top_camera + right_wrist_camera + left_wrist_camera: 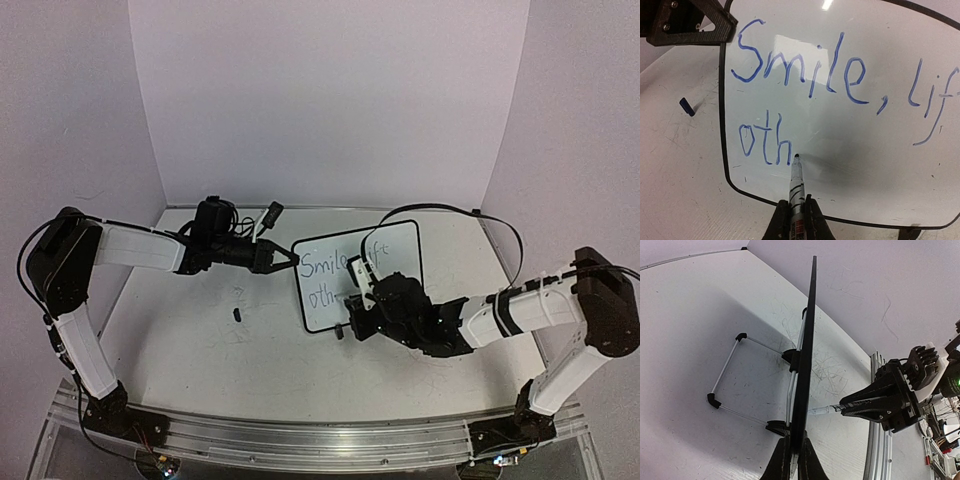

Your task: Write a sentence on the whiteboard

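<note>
The whiteboard (395, 255) stands tilted on the table, its black frame edge-on in the left wrist view (809, 330). The sentence (800, 70) in blue marker reads "Smile, lift" with "oth" beneath; in the top view (322, 266) my right arm covers part of it. My left gripper (291, 262) is shut on the board's left edge, its jaws clamping the frame (794, 454). My right gripper (797, 216) is shut on a marker (798, 182). The marker's tip touches the board just right of the "h". The right gripper also shows in the left wrist view (860, 406).
A small dark blue marker cap (238, 314) lies on the table left of the board, also in the right wrist view (687, 106). The board's wire stand (725, 367) reaches out behind it. An aluminium rail (320, 440) runs along the near edge. Walls enclose the table.
</note>
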